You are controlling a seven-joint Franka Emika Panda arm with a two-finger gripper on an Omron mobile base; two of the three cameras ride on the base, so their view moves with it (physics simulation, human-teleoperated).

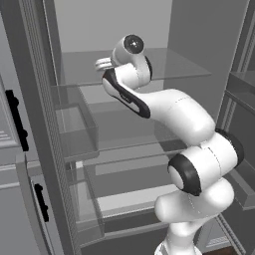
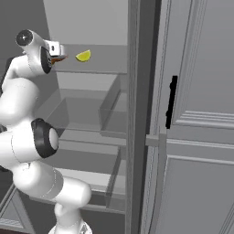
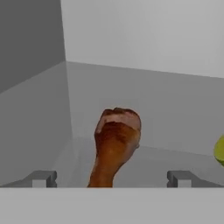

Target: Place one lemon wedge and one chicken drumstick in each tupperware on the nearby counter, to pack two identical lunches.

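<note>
Two short grey fingertips [image 3: 43, 178] are seen spread wide apart at the bottom of the hand view, with nothing pinched between them. Between them, without touching either, a chicken drumstick [image 3: 114, 144] is seen: browned, glossy and mottled, with a bulbous meaty end farther from the camera and a narrower shank running down toward the gripper [image 3: 111, 179]. The drumstick is laid on a smooth, pale grey fridge shelf [image 3: 175, 131], close to the corner formed by the flat side wall and back wall of the compartment. At the right edge of the hand view, a rounded yellow-green sliver of a lemon wedge [image 3: 220, 151] is cut off by the frame. In the right base view, the lemon wedge [image 2: 83, 55] is shown as a small yellow crescent resting on the upper shelf, just beside the gripper [image 2: 58, 54], with a brown trace of the drumstick [image 2: 59, 58] at the fingers. In the left base view, the white arm [image 1: 174, 114] is reached into the open fridge, above translucent glass shelves [image 1: 129, 144] and clear door bins [image 1: 74, 132].
</note>
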